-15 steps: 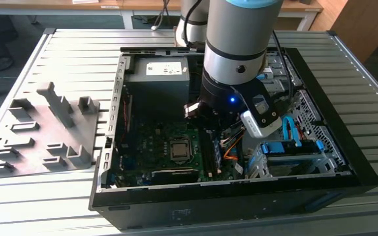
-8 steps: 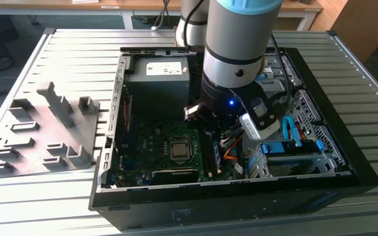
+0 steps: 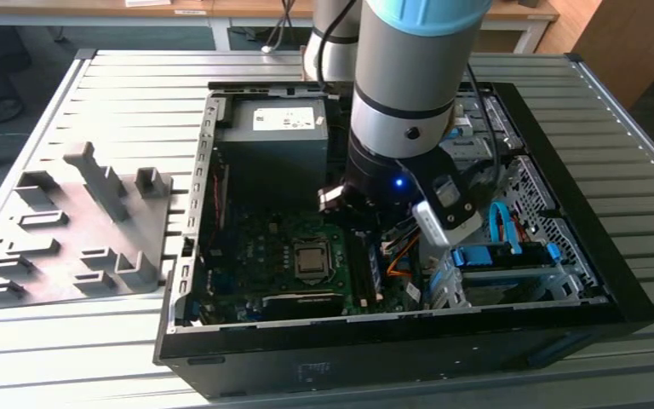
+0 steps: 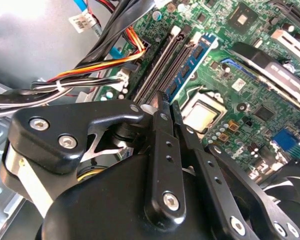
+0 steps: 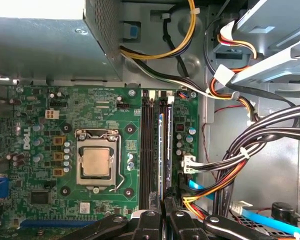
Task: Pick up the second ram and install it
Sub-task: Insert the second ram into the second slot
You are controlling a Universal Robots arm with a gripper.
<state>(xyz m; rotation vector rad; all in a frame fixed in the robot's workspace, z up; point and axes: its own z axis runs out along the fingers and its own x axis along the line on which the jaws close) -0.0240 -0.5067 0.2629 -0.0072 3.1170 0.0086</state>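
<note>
The hand (image 4: 166,107) reaches down inside the open computer case (image 3: 565,281), its two black fingers (image 4: 160,150) drawn close together, clenched on the upper edge of the second ram (image 4: 190,65), a thin stick with a blue label standing on edge in the memory slots (image 5: 149,145); in the first wrist view the same stick (image 5: 161,145) runs along the slot just beside an unfilled black slot. The slots sit on the green motherboard (image 5: 40,115), with the processor socket (image 5: 96,162) near them. Bundled cables (image 5: 250,145) run on the slots' other side. In the exterior view, the arm (image 3: 412,85) descends into the case, which rests on a slatted metal desk (image 3: 77,358), with a grey plastic tray (image 3: 65,230) lying toward the exterior view's left.
</note>
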